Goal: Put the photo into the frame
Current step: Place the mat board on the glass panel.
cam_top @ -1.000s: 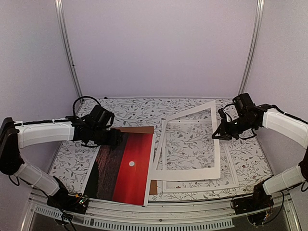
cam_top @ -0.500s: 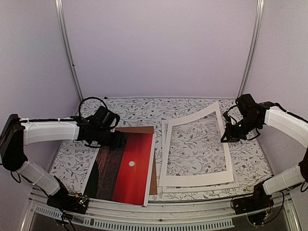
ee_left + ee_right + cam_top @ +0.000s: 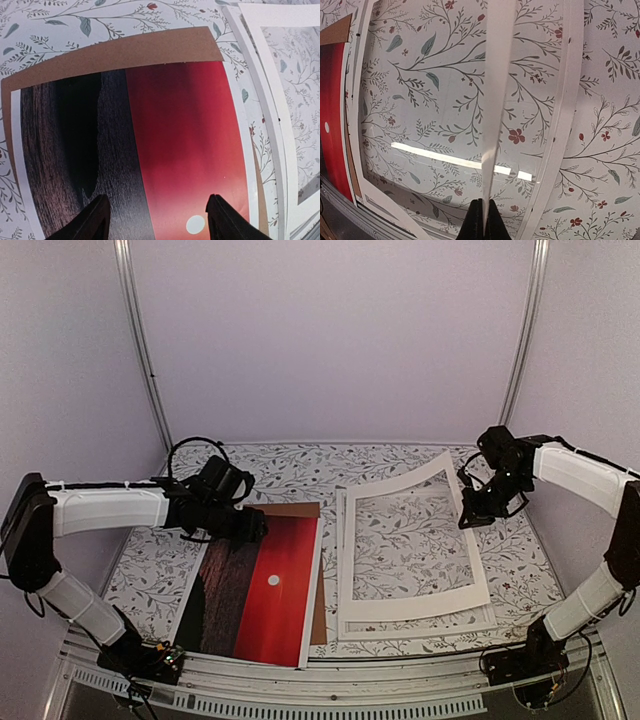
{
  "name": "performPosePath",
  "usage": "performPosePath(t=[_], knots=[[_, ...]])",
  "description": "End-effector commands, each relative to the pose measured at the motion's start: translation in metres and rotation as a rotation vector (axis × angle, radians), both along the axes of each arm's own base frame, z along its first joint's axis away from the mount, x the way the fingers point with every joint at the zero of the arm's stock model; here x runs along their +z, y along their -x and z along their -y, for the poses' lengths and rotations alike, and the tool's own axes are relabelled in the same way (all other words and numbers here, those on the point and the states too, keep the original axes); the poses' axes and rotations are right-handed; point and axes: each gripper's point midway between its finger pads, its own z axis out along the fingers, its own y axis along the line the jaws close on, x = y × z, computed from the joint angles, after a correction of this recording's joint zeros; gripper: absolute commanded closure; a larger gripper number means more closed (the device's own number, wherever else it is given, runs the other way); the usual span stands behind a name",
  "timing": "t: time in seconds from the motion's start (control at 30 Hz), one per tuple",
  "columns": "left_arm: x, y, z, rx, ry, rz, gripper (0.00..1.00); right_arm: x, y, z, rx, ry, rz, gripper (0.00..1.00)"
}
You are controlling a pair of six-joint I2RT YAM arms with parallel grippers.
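L claw spread wide, holds nothing, hangs low over far edge of the photo; touching or not, can't tell. Photo lies flat, face up, on brown backing board, on left half of the surface, its near edge close to the arm bases. R claw shut tight on thin edge of white window mat: far-right corner raised, near edge down on the frame. Frame lies flat on right half, just beside the photo; pane glares, floral pattern shows thru. Judgement: photo = light, thin, floppy paper print, prob. smooth-faced. It'll sag and flap if lifted by one corner, creases easy, may cling to board. No thickness to pinch while flat, so best slide it till an edge overhangs the board, or tip a corner up. Then pinch the white margin along a long side, not the printed area. Carry low and slow. Frame = stiff, but pane fragile; mat wants clearing off it first.
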Motion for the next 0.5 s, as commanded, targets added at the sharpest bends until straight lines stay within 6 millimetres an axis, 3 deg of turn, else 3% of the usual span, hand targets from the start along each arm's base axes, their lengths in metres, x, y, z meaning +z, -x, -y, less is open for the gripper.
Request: performPosePath(t=[0.0,0.17,0.47], knots=[[0.009,-0.004,0.019,-0.046,0.024,0.021,0.31,0.010,-0.013,0.012,-0.008,0.082,0.021,1.00],[0.009,-0.005,0.029,-0.063,0.021,0.015,0.31,0.011,-0.021,0.015,0.006,0.117,0.005,0.98],[0.008,-0.004,0.039,-0.076,-0.007,0.009,0.31,-0.006,-0.020,0.008,0.042,0.103,-0.043,0.97]])
